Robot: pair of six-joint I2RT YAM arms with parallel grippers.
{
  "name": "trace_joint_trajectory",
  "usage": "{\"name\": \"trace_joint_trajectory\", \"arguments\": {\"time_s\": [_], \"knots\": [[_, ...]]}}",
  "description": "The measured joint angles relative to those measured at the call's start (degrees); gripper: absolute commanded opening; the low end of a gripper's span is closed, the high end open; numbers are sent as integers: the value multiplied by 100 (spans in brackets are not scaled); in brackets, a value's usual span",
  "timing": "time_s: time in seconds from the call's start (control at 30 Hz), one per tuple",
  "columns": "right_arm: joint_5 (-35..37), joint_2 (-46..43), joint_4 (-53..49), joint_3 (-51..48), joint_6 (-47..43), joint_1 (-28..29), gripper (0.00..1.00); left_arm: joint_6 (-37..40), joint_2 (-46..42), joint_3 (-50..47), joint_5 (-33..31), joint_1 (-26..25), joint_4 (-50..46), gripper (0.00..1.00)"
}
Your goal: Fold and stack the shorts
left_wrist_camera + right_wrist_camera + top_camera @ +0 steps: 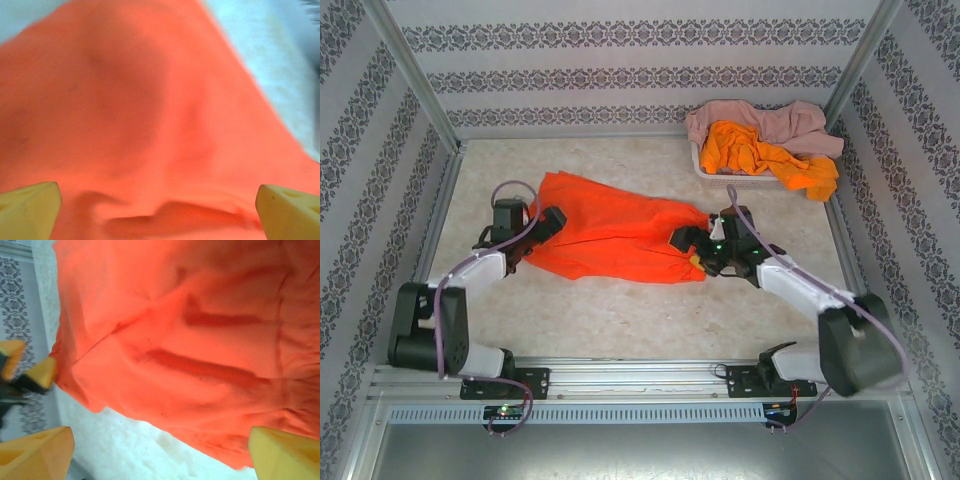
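Observation:
One bright orange pair of shorts [610, 238] lies spread flat in the middle of the table. My left gripper [540, 232] is at its left end, open, its yellow fingertips [30, 207] wide apart just over the cloth [150, 110]. At the shorts' right end my right gripper [688, 250] is also open. Its fingertips [285, 455] straddle the cloth's edge [190, 365] and bare table. A dusty pink pair of shorts [770, 120] and another orange pair [760, 155] are heaped at the back right.
A white basket [705, 167] holds the heap at the back right corner, with cloth hanging over its front rim. Patterned walls and metal posts close the table in on three sides. Bare tabletop [620, 310] stretches between the shorts and the arm bases.

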Motion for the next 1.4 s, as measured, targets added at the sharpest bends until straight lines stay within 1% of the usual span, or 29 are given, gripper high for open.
{"name": "trace_joint_trajectory", "arguments": {"time_s": [0.03,0.13,0.2,0.27,0.33,0.4,0.47,0.57,0.7,0.77,0.83,0.9,1.0,1.17,1.33,1.4], "knots": [[225,-273,-195,55,-254,-35,97,136,-192,264,22,-179,-144,97],[671,-872,-525,127,-874,-269,98,466,-560,946,232,-815,-203,87],[750,-1045,-675,129,-1165,-621,98,599,-597,1296,461,-1274,-125,81],[737,-1027,-793,129,-1370,-988,98,695,-439,1552,647,-1705,-81,72],[669,-905,-905,129,-1513,-1320,96,758,4,1851,833,-2127,-63,64],[553,-723,-931,129,-1600,-1530,96,787,651,2227,992,-2500,-63,56],[378,-498,-920,129,-1694,-1626,94,778,1443,2616,1139,-2861,-52,47],[120,-136,-894,127,-1759,-1646,91,726,2420,3053,1281,-3239,-46,35],[-129,184,-728,98,-1766,-1646,82,647,3399,3545,1423,-3506,-61,28],[-216,310,-647,92,-1744,-1646,76,595,3799,3718,1451,-3556,-61,23],[-269,455,-560,92,-1722,-1644,68,546,4054,3748,1443,-3558,-61,19],[-282,603,-509,92,-1696,-1641,64,485,4227,3722,1392,-3558,-61,17],[-258,807,-450,92,-1683,-1572,63,417,4299,3499,1287,-3558,4,13],[-177,1200,-358,94,-1620,-1252,62,299,4299,3241,1196,-3558,280,8],[-101,1600,-299,122,-1523,-986,60,240,4291,3123,1191,-3558,525,6],[-31,1685,-273,142,-1495,-914,57,223,4291,3110,1178,-3558,557,6]]}}
